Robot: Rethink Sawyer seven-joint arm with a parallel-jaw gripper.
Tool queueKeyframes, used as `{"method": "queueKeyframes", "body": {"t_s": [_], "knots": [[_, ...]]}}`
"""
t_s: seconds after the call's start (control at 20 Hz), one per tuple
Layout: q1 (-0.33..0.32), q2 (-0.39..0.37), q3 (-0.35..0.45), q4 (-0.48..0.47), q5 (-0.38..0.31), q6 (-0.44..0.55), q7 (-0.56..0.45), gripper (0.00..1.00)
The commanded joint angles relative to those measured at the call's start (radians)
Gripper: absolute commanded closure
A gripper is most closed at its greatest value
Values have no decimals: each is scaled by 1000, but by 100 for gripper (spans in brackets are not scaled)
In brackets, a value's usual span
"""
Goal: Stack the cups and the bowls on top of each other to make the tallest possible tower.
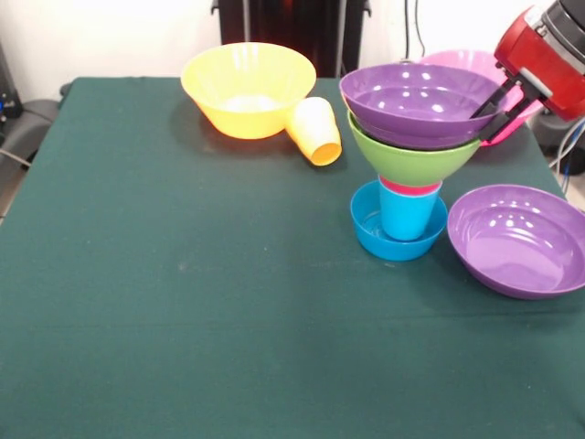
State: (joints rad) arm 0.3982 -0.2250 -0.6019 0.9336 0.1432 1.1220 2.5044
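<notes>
Gripper pinching purple bowl rim atop tower.
Centering it level over green bowl before releasing seems wise.

The robot's red and black arm enters from the upper right corner of the frame, angled down and toward the left. Its gripper extends two thin dark fingers slanting downward, spread a little way apart from each other. Only the red wrist housing and the gripper show; the rest of the arm is cut off at the frame's edge.
</notes>
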Motion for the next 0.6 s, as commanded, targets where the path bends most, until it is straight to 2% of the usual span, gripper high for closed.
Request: {"method": "queueKeyframes", "body": {"t_s": [0.05,0.6], "knots": [[-14,3,58,72,-1,-88,186,100],[-17,25,48,26,6,-72,199,100]]}}
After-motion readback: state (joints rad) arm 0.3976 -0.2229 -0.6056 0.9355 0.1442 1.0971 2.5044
